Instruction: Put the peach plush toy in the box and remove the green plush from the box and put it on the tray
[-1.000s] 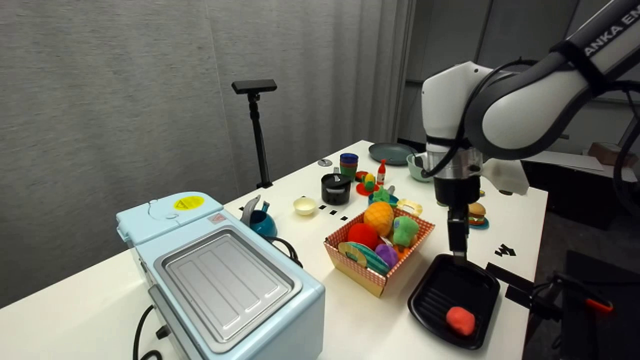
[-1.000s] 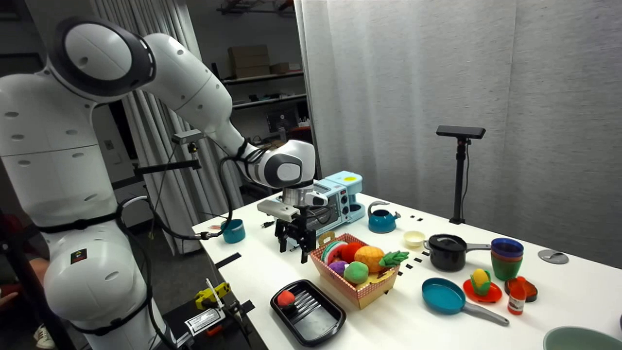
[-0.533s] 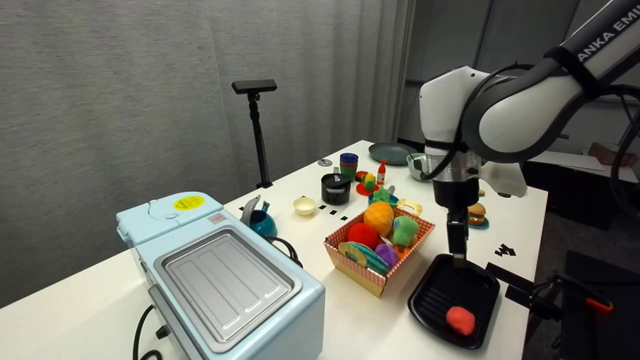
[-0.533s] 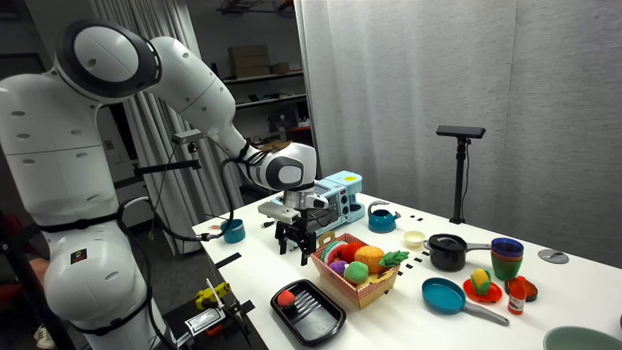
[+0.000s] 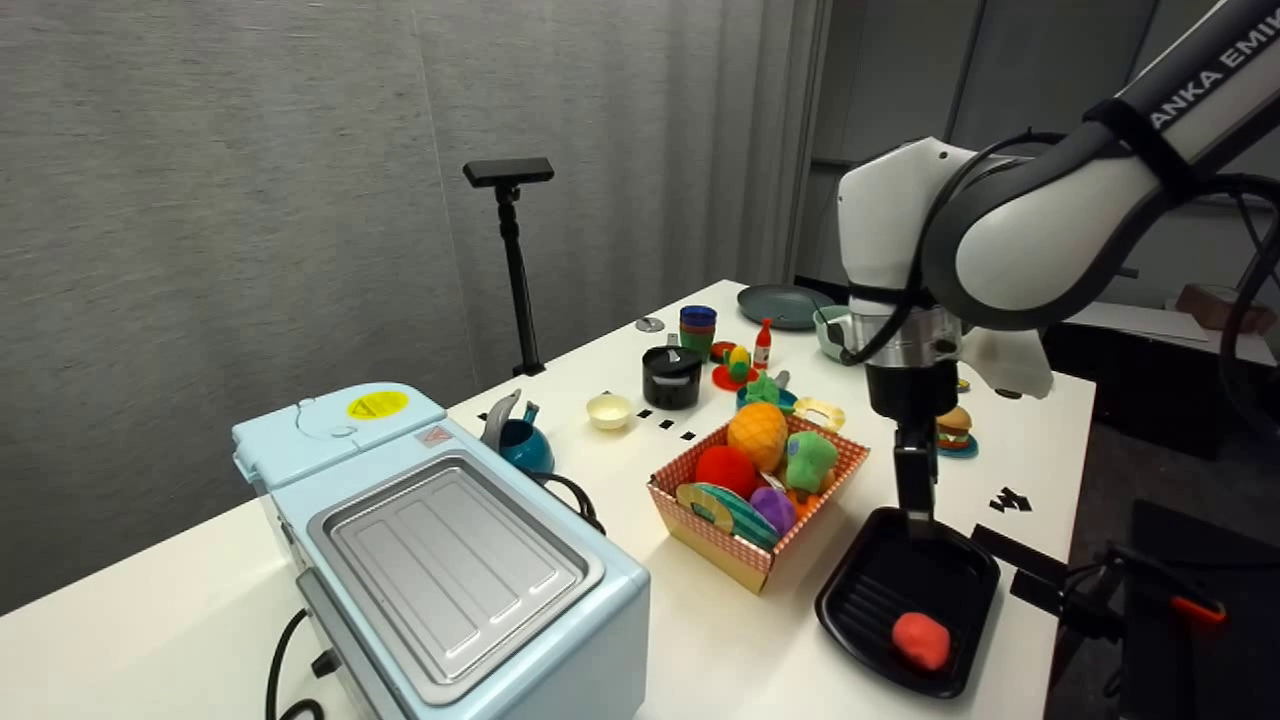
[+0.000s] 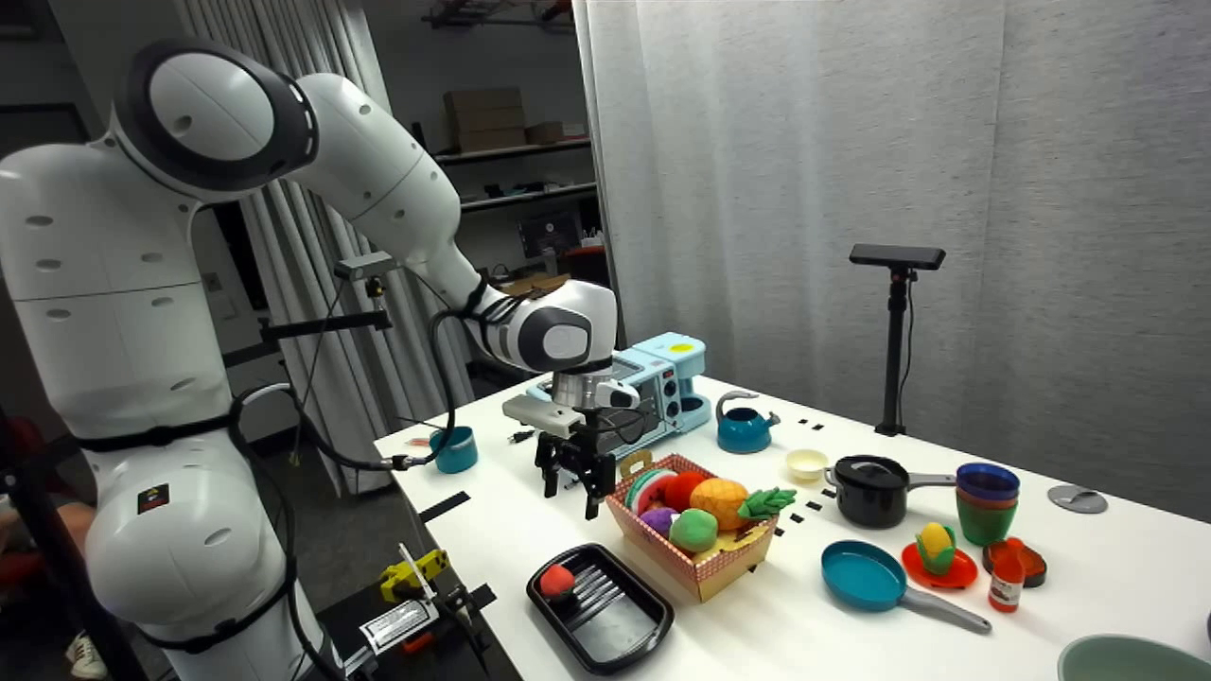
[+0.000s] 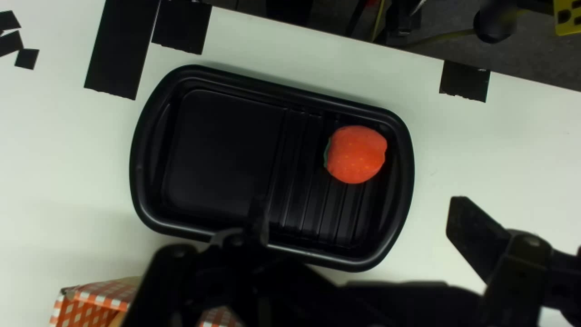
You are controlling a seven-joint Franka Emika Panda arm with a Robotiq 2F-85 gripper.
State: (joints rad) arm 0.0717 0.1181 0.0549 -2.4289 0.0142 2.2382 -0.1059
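Note:
The salmon-red peach plush toy [image 5: 920, 642] lies at one end of the black tray [image 6: 615, 619]. In the wrist view the toy [image 7: 356, 154] shows yellow specks and a green edge. The open-top box [image 5: 715, 548], with tan sides and red checkered lining, stands beside the tray. The green plush [image 6: 693, 530] lies in the box among other soft toys; it also shows in an exterior view [image 5: 810, 460] and is out of the wrist view. My gripper [image 6: 571, 501] is open and empty, above the table near box and tray. In the wrist view its fingers [image 7: 474, 236] stand wide apart.
A pale blue oven appliance [image 5: 460, 580] stands on the box's far side from the pans. A teal kettle [image 6: 744, 430], cream bowl [image 6: 807, 464], black pot [image 6: 870, 492] and teal pan [image 6: 863, 575] stand beyond the box. The table edge runs close to the tray.
My gripper has come down slightly, with the arm shifting a little. The toys, box and tray have not moved.

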